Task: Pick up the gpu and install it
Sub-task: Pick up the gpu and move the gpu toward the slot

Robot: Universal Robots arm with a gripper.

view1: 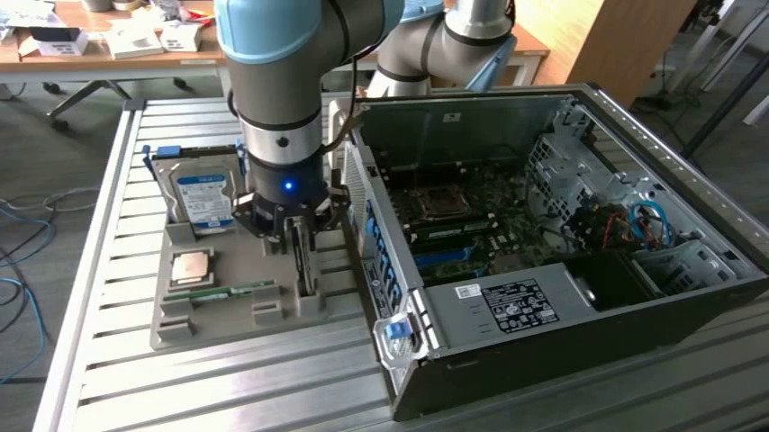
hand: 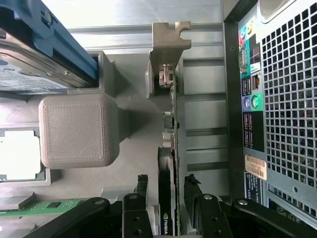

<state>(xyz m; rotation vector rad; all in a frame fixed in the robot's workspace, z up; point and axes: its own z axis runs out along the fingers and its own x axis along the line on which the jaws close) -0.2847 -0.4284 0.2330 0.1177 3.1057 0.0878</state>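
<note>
The gpu (view1: 308, 270) stands on its edge in a slot of the grey holder (view1: 229, 322), close to the open computer case (view1: 565, 225). In the wrist view the gpu (hand: 171, 124) appears as a thin dark card seen edge-on, with its metal bracket (hand: 168, 44) at the far end. My gripper (view1: 295, 236) is lowered straight over the card. Its black fingers (hand: 142, 196) stand on either side of the card, a small gap showing on each side. The gripper (hand: 167, 182) is open and holds nothing.
The holder also carries a hard drive (view1: 204, 193), a square processor (view1: 193, 267) and a green memory stick (view1: 222, 292). The case's rear panel (hand: 282, 99) rises right beside the card. All of it rests on a slatted metal table (view1: 216, 387).
</note>
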